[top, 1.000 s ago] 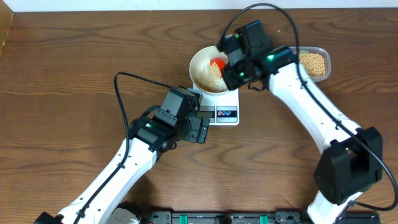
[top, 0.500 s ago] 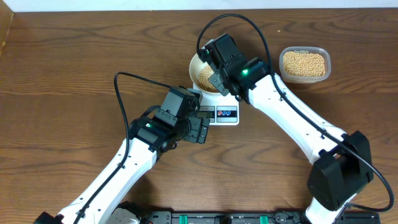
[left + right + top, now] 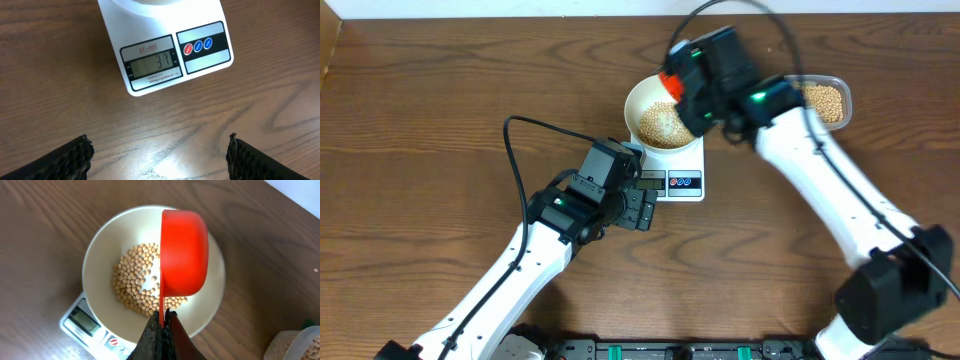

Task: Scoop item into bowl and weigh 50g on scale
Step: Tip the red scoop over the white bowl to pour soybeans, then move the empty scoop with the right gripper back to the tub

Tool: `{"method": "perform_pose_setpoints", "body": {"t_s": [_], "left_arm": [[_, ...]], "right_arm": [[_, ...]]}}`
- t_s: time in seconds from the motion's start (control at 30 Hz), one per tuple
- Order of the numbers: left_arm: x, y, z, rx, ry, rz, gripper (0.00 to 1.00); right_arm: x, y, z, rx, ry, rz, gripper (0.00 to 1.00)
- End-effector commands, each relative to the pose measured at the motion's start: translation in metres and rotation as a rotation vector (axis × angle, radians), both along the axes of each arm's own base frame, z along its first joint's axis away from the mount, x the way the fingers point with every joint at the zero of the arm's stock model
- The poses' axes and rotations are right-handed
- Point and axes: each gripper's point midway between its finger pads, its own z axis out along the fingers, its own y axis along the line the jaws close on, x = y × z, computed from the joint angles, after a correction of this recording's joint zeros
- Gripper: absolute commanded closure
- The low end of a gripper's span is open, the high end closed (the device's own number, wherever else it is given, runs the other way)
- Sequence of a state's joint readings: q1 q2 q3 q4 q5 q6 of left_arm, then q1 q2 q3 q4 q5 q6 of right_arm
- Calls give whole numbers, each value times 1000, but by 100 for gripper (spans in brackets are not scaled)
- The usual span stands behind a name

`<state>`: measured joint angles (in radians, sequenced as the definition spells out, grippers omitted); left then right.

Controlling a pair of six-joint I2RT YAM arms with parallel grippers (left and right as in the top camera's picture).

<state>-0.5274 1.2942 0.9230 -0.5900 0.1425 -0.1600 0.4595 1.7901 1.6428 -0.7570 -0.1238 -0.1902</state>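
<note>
- Our right gripper (image 3: 162, 325) has risen a little over the bowl.
- We now see the red scoop (image 3: 671, 81) there, uncovered.

From above, the right arm (image 3: 815, 165) was blurred and covered part of the clear container (image 3: 830, 100). The display on the scale (image 3: 688, 162) was too small to read there. In the left wrist view the bowl (image 3: 160, 1) ran off the top edge. The red scoop (image 3: 183, 250) hid some beans (image 3: 131, 282).
</note>
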Motion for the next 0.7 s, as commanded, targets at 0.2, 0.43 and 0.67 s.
{"method": "perform_pose_setpoints", "body": {"t_s": [0.2, 0.43, 0.67], "left_arm": [[1, 2, -2, 16, -3, 5, 12], [1, 2, -2, 17, -2, 5, 12], [1, 2, -2, 17, -3, 5, 12]], "right_arm": [[7, -72, 68, 367, 55, -66, 99], [19, -172, 51, 338, 112, -370, 99], [9, -231, 20, 207, 183, -583, 99]]}}
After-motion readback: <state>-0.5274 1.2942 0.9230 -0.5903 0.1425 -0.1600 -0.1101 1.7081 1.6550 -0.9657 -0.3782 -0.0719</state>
